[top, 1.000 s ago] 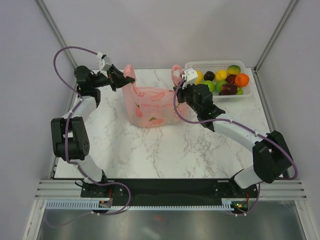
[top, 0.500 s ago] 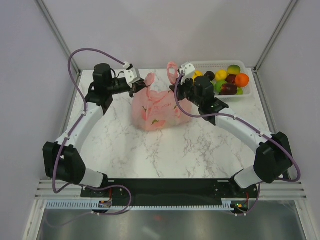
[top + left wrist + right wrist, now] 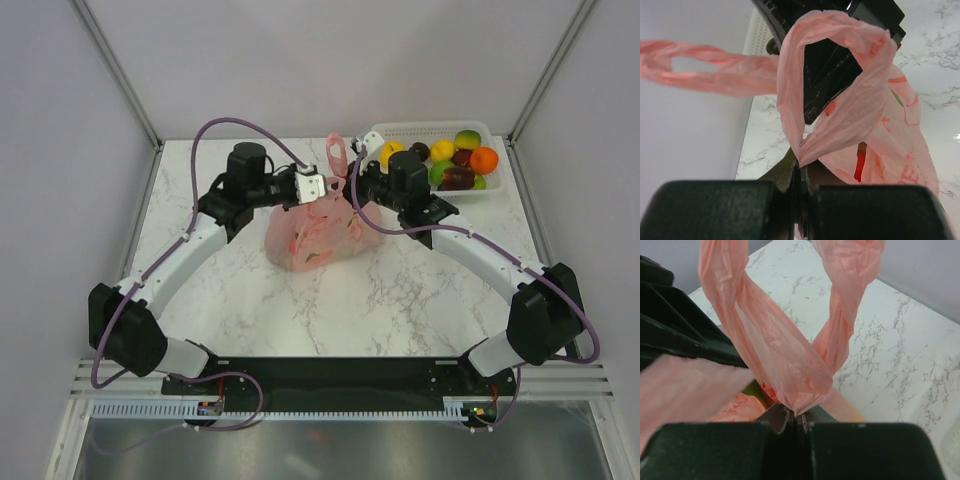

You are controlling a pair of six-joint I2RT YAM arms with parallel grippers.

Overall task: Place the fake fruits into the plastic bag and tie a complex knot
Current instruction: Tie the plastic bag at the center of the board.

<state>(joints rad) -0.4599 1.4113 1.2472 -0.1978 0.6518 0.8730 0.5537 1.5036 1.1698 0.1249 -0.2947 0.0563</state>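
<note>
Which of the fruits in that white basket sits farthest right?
The round bright orange one, at the right end of the basket; the rest, like the dark red one, lie further left.

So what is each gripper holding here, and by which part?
The plastic bag: the left gripper pinches one handle loop where its strands bunch together, the right gripper the other loop likewise.

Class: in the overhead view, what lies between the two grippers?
Handle loops of the plastic bag, pinched by the left gripper and right gripper; the top view shows it.
</note>
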